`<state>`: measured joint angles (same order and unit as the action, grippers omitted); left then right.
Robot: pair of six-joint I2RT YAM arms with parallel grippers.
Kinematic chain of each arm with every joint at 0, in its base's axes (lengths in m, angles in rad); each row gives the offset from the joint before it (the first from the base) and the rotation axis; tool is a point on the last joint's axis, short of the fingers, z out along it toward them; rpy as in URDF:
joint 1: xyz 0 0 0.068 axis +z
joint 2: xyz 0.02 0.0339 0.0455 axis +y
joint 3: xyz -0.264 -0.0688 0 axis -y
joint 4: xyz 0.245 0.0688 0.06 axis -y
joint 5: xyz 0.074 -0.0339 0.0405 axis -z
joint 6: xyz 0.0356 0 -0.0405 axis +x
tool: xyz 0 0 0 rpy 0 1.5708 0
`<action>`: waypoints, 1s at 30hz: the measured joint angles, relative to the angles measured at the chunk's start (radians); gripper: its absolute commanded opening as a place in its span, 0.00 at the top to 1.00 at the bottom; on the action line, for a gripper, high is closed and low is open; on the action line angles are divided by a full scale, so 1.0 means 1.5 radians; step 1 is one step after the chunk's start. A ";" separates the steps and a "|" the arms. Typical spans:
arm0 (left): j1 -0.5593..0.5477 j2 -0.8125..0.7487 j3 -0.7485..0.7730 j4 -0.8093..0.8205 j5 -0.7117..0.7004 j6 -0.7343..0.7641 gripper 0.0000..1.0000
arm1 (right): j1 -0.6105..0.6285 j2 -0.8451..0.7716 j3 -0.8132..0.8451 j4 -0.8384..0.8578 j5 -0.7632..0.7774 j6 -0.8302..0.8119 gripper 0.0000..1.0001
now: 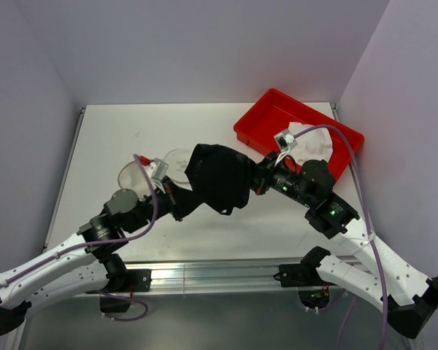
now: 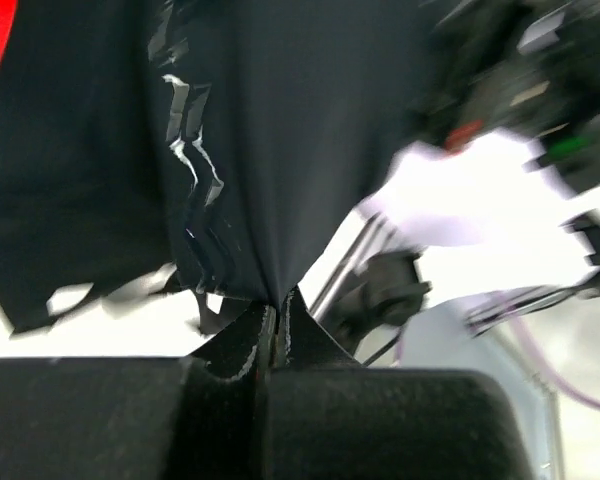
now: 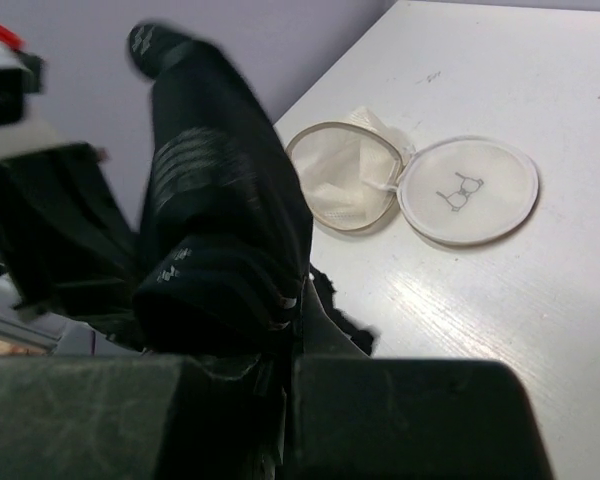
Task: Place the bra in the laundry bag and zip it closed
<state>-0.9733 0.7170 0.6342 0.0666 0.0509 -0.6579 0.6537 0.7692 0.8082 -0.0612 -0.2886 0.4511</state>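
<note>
A large black cloth hangs above the table middle, stretched between both grippers. My left gripper is shut on its lower left edge, with the jaws pressed together on the fabric. My right gripper is shut on its right side. The laundry bag lies open on the table behind the cloth, its round flat lid folded out beside it. The bag also shows in the top view. White fabric lies in the red tray; it may be the bra, but I cannot make out its shape.
The red plastic tray stands at the back right of the table, partly behind my right arm. Walls close in the table on the left, back and right. A metal rail runs along the near edge.
</note>
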 measured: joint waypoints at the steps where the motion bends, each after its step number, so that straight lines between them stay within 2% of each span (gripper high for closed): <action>1: 0.000 -0.014 0.008 0.004 0.003 0.000 1.00 | 0.000 0.000 -0.002 0.003 0.000 0.001 1.00; 6: 0.000 -0.034 0.078 0.043 0.013 0.007 1.00 | 0.000 0.005 -0.021 0.007 0.000 0.001 1.00; 11: 0.000 0.028 0.196 0.108 0.022 0.026 1.00 | 0.012 0.046 -0.030 0.006 -0.010 -0.004 1.00; 13: 0.000 0.066 0.241 0.119 -0.004 0.041 1.00 | 0.032 0.055 -0.042 0.004 -0.019 -0.009 1.00; 17: 0.001 0.150 0.330 0.081 -0.126 0.067 0.99 | 0.066 0.037 -0.074 0.012 -0.073 -0.017 1.00; 18: 0.002 0.186 0.366 0.056 -0.170 0.072 0.84 | 0.072 0.030 -0.077 0.009 -0.079 -0.019 1.00; 19: 0.005 0.213 0.393 0.033 -0.202 0.080 0.79 | 0.078 0.018 -0.077 0.006 -0.082 -0.022 1.00; 20: 0.013 0.241 0.423 -0.001 -0.230 0.080 0.66 | 0.081 0.008 -0.077 0.003 -0.084 -0.025 1.00; 22: 0.040 0.277 0.457 -0.046 -0.259 0.079 0.51 | 0.084 -0.021 -0.077 -0.011 -0.087 -0.030 1.00; 23: 0.062 0.289 0.462 -0.066 -0.265 0.075 0.38 | 0.085 -0.032 -0.077 -0.018 -0.089 -0.033 1.00; 25: 0.106 0.300 0.458 -0.109 -0.264 0.059 0.31 | 0.085 -0.051 -0.077 -0.029 -0.093 -0.035 1.00; 26: 0.129 0.301 0.446 -0.125 -0.262 0.049 0.24 | 0.085 -0.056 -0.076 -0.033 -0.093 -0.036 1.00; 30: 0.167 0.270 0.374 -0.167 -0.233 0.021 0.17 | 0.086 -0.063 -0.067 -0.058 -0.088 -0.042 1.00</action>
<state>-0.7223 1.1217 1.1946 -0.1833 -0.2993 -0.6262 0.7830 0.6746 0.7071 -0.1482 -0.4210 0.3874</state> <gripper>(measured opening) 0.807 0.018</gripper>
